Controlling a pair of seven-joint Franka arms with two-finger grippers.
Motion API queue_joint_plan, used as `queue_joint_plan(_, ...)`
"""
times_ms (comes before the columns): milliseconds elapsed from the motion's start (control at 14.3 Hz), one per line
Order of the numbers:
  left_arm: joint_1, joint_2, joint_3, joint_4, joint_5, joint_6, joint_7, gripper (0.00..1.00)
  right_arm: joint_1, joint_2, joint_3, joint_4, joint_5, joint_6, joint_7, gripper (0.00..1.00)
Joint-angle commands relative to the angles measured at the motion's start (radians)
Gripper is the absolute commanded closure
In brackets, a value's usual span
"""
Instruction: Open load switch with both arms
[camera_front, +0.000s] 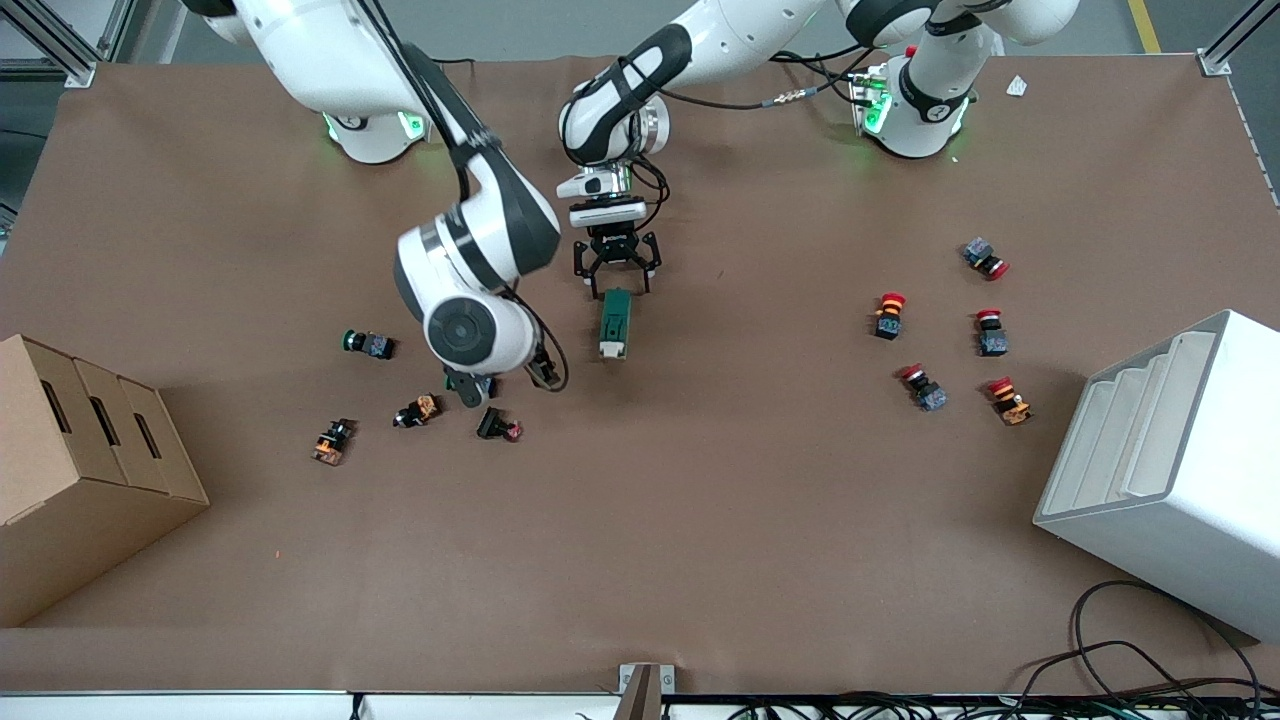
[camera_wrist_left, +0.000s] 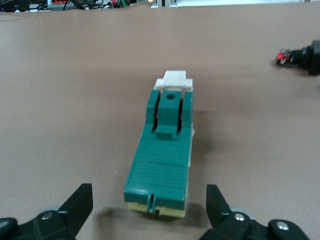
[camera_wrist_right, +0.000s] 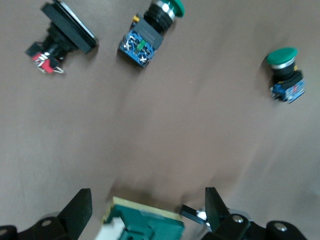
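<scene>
Two arms are working the middle of the brown counter (camera_front: 700, 520) right now. The load switch (camera_front: 614, 322) is lying flat at centre, its long axis running twelve to six in the front view, white toggle end pointing at six o'clock. The left gripper (camera_front: 616, 282) is hanging right at the switch's twelve o'clock end, fingers (camera_wrist_left: 80, 205) spread wide and gripping nothing, the green body sitting just ahead of them in the left wrist view. The right gripper (camera_front: 505, 380) is sitting at about eight o'clock from the switch, over a cluster of push-buttons (camera_front: 418, 410); its fingers (camera_wrist_right: 80, 207) are spread too, empty, with the switch's edge showing between them in the right wrist view.
</scene>
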Motion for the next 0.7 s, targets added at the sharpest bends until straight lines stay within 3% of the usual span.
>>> queue_joint_plan(0, -0.010, 0.032, 0.009, 0.015, 0.096, -0.016, -0.075, 0.00, 0.035, 0.081, -0.011, 0.071, 0.068, 0.014, 0.084, 0.00)
queue_joint_plan(210, -0.009, 0.046, 0.010, 0.016, 0.153, -0.014, -0.092, 0.00, 0.058, 0.118, -0.011, 0.071, 0.132, 0.080, 0.133, 0.00)
queue_joint_plan(630, -0.032, 0.082, 0.016, 0.004, 0.158, -0.086, -0.089, 0.00, 0.118, 0.150, -0.011, 0.072, 0.130, 0.111, 0.236, 0.00)
